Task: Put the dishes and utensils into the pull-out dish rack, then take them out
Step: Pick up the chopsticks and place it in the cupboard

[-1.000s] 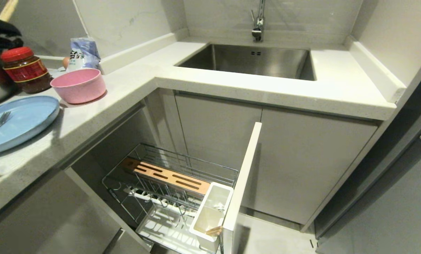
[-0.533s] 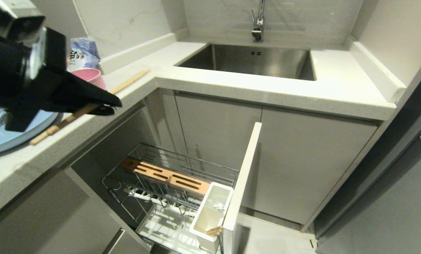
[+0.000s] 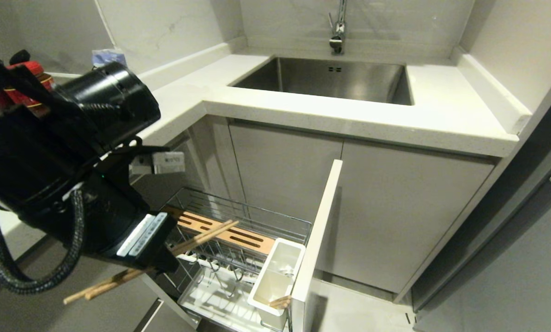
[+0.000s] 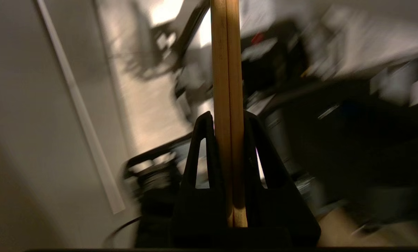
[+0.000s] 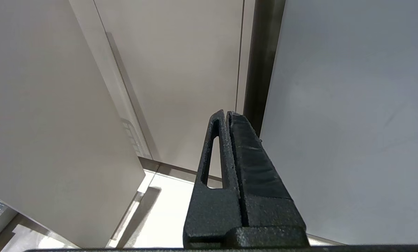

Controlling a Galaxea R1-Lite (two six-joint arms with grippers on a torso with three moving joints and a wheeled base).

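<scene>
The left gripper (image 4: 229, 120) has its fingers (image 4: 203, 147) clamped on the chopsticks (image 3: 201, 237), held slanted over the pulled-out dish rack (image 3: 238, 221) beside the worktop (image 3: 349, 115). The bulky left arm hides the worktop's left part, near a red-lidded jar (image 3: 8, 87). The right gripper (image 5: 227, 115), fingers pressed together and empty, hangs by cabinet doors (image 5: 181, 70).

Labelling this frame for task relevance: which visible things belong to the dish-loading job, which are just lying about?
Job:
- pair of long light-wood chopsticks, clamped in the left hand
- pull-out chrome wire dish rack
- white rectangular utensil cup, wooden ends poking out

Lying about:
- red-lidded jar
- blue-and-white bag
- steel sink, tap
- right hand, parked, shut
</scene>
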